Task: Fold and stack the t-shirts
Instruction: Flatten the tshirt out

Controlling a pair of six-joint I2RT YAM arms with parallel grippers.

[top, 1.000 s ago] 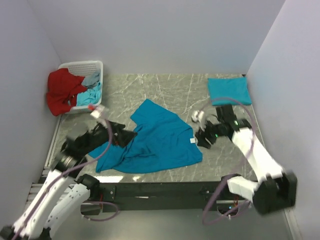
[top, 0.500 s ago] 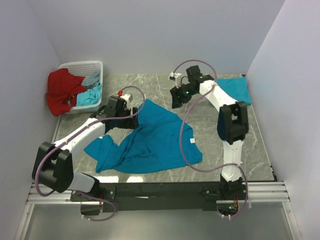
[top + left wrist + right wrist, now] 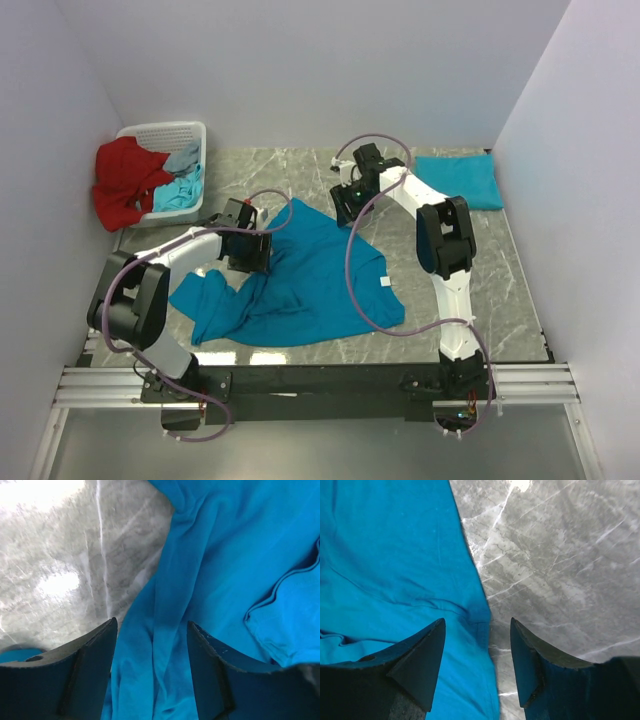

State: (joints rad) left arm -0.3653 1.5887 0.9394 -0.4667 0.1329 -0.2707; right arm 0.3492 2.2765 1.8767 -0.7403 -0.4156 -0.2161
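basket (image 3: 165, 128) far-L, bare tabletop (image 3: 512, 290) R of shirt (image 3: 320, 285)

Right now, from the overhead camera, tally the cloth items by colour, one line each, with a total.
Teal-blue: 2, the crumpled cloth t-shirt mid-table and the folded cloth t-shirt at the far right.
Red: 1, the red cloth garment draped over the white plastic basket.
Pale blue: 1, the pale blue cloth bundle in that basket.
Grey-blue: 1, the grey-blue cloth in that basket.
Total: 5.

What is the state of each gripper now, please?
Left gripper: open, jaws astride a fold of the spread t-shirt, holding nothing.
Right gripper: open, over the t-shirt's edge, holding nothing.
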